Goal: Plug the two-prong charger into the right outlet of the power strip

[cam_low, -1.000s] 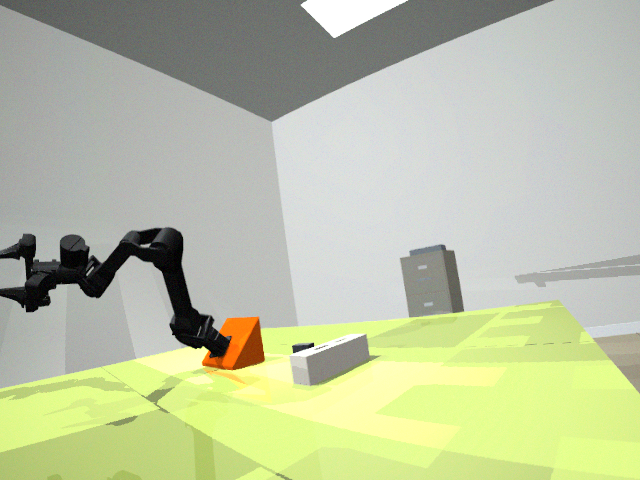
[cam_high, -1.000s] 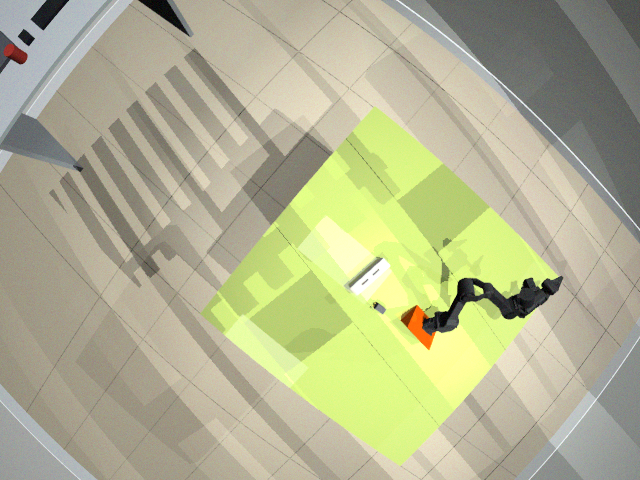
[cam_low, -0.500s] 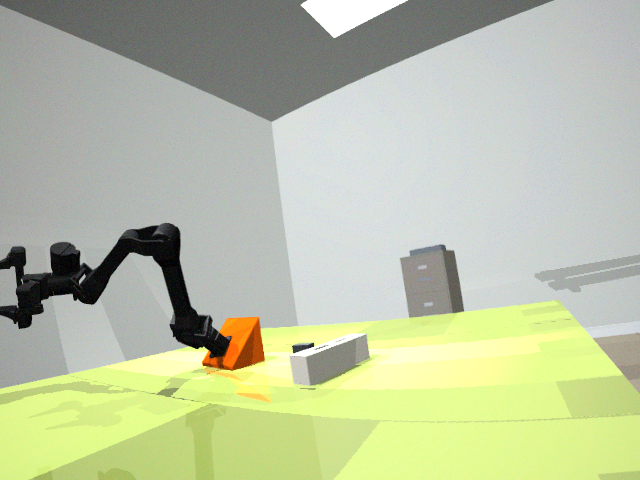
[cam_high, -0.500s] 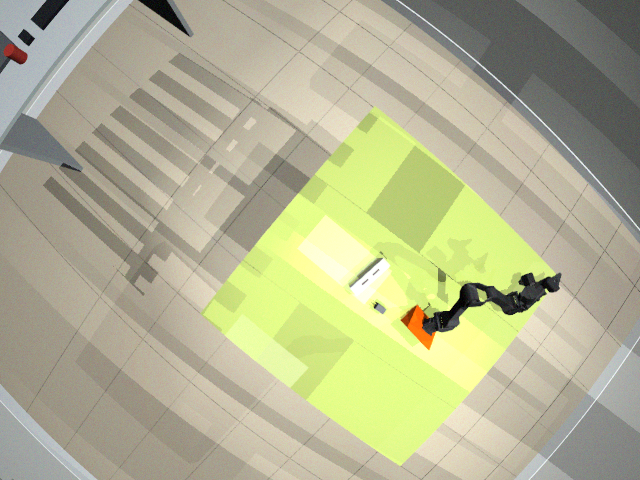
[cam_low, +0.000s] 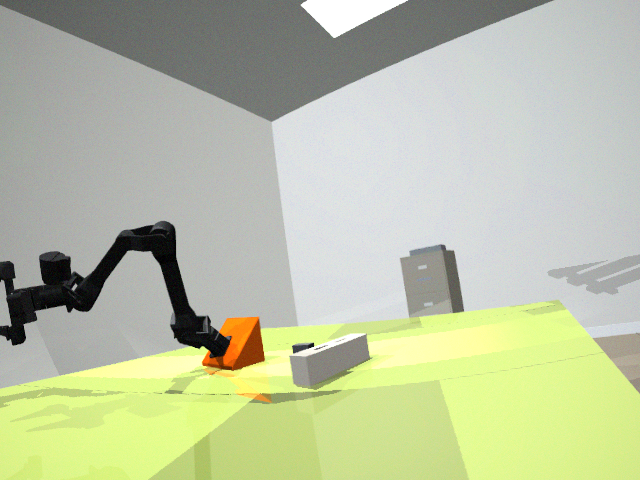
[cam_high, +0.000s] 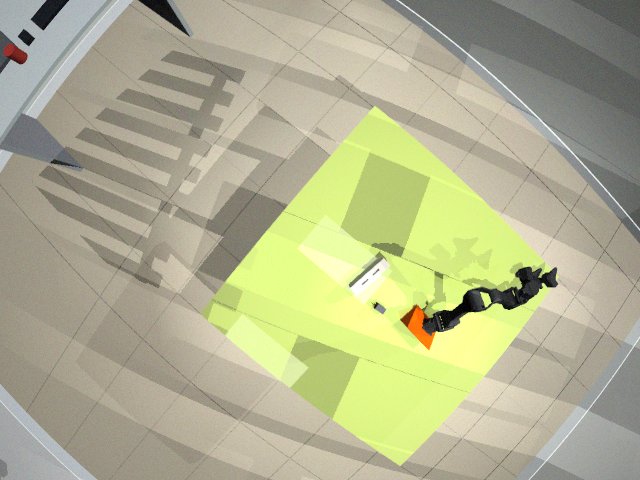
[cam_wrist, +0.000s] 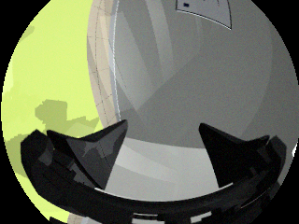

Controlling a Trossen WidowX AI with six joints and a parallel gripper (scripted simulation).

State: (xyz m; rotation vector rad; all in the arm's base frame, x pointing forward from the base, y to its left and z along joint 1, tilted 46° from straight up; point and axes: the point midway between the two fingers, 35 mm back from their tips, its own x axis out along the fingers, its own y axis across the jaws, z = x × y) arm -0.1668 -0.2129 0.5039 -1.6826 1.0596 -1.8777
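Note:
The white power strip (cam_high: 370, 277) (cam_low: 330, 363) lies on the table with two dark slotted outlets on its top face. The small dark grey charger (cam_high: 379, 308) (cam_low: 302, 347) lies on the table beside the strip, on the orange wedge's side. In the top view its prongs point to the upper left; they are too small to judge closely. My gripper (cam_high: 546, 273) (cam_wrist: 164, 125) is open and empty, far from the charger and strip, up near the table's right corner. The wrist view shows neither the charger nor the strip.
An orange wedge (cam_high: 419, 328) (cam_low: 248, 341) stands at the arm's base, near the charger. The yellow-green table (cam_high: 392, 413) (cam_low: 516, 413) carries the arm's shadow. A filing cabinet (cam_low: 429, 284) stands beyond the table. The wrist view shows part of the table, the floor and grey walls.

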